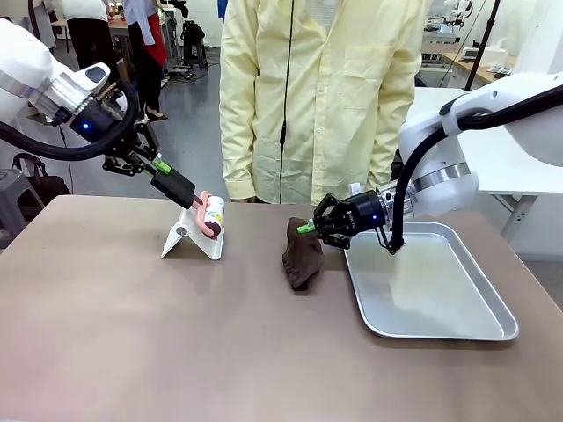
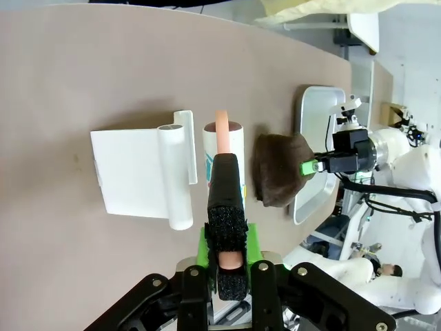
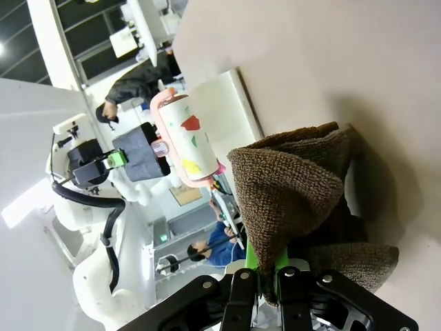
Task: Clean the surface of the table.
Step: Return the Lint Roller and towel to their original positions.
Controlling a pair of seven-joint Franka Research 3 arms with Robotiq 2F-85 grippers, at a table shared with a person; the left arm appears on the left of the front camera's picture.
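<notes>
The taupe-brown table (image 1: 132, 334) spreads across the front view. My left gripper (image 1: 161, 165) is shut on the black foam handle of a pink-framed lint roller (image 1: 213, 215), held just above a white plastic stand (image 1: 193, 237); from the left wrist the roller (image 2: 224, 148) lies beside the stand (image 2: 141, 172), with my left gripper (image 2: 227, 255) clamped on the handle. My right gripper (image 1: 308, 228) is shut on a dark brown cloth (image 1: 302, 255) whose lower part rests on the table; the right wrist view shows the cloth (image 3: 289, 186) pinched at my right gripper (image 3: 265, 276).
A silver metal tray (image 1: 431, 281) lies on the table's right side, right of the cloth. A person in a pale yellow coat (image 1: 317, 97) stands at the far edge. The near half of the table is bare.
</notes>
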